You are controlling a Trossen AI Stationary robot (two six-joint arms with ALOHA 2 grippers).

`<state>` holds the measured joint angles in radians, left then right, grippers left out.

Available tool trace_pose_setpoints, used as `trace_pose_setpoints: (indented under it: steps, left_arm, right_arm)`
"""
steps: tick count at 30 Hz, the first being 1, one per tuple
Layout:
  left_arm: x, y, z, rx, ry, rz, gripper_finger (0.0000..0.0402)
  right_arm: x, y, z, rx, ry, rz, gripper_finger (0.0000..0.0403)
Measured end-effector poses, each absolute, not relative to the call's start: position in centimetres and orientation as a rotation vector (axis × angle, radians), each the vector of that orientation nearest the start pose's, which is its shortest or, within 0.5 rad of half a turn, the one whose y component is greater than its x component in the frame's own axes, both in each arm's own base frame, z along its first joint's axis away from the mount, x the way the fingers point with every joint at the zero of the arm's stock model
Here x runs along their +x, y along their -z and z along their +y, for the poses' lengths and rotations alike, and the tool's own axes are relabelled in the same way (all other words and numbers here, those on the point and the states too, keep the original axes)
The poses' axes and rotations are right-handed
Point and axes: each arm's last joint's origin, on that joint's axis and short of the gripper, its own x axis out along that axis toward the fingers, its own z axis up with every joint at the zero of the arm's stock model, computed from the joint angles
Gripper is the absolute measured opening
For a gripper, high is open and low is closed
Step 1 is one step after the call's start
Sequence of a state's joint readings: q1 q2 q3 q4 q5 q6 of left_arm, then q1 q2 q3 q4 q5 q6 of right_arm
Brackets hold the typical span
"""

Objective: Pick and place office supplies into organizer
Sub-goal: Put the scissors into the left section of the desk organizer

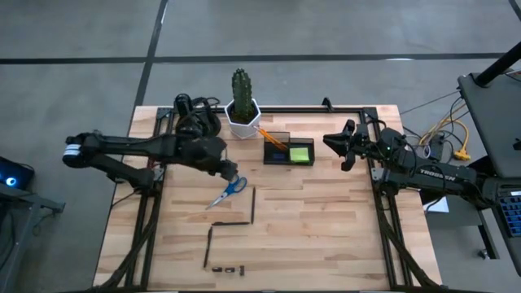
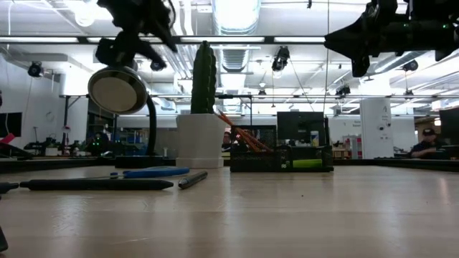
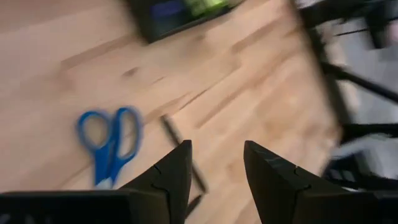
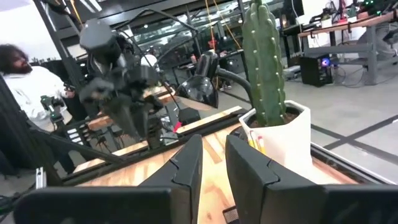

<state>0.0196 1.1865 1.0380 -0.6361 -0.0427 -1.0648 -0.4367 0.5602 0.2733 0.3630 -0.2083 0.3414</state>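
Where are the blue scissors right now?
In the high view the blue scissors lie flat on the table's left half, just below the open left gripper and left of a dark pen.

Far edge: I see the cactus pot (image 1: 242, 119) just left of the organizer (image 1: 289, 149), with orange pencils (image 1: 273, 137) leaning out toward the pot (awkward from that side).
Organizer's right side: bare wood between it and the right gripper (image 1: 345, 146), which hangs raised with a narrow gap between its fingers.
Centre: the scissors (image 1: 229, 191) lie under the left gripper (image 1: 229, 172); two dark pens (image 1: 253, 204) form a corner nearby.
Near edge: one more pen (image 1: 207, 246) and small clips (image 1: 229, 268); the wood to their right is open.
Right half: open table (image 1: 326, 220).
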Motion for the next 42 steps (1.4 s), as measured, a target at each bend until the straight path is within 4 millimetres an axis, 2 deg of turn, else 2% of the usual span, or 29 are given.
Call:
trace_pose_setpoints:
  steps: [7, 15, 26, 33, 36, 42]
  left_arm:
    - [27.8, -28.3, 0.6, -0.966, -0.588, 0.903, 0.0130]
    - [30.8, -26.7, 0.5, -0.930, -0.557, 1.014, 0.0130]
    - [31.2, -25.7, 0.8, -0.963, -0.535, 1.088, 0.0130]
    - [31.1, -25.8, 0.9, -0.864, -0.440, 1.111, 0.0132]
    - [31.2, -25.7, 1.0, -0.864, -0.443, 1.110, 0.0151]
    - [31.3, -24.8, 1.4, -0.863, -0.488, 1.129, 0.0215]
  right_arm:
    - [13.3, -23.9, -5.6, 0.295, 0.217, -0.108, 0.0059]
    - [13.3, -23.8, -5.6, 0.257, 0.220, -0.091, 0.0058]
    - [13.3, -23.8, -5.6, 0.256, 0.220, -0.089, 0.0059]
    - [13.3, -23.8, -5.6, 0.256, 0.219, -0.086, 0.0059]
    - [13.3, -23.7, -5.6, 0.257, 0.219, -0.085, 0.0059]
    - [13.3, -23.7, -5.6, 0.236, 0.221, -0.074, 0.0057]
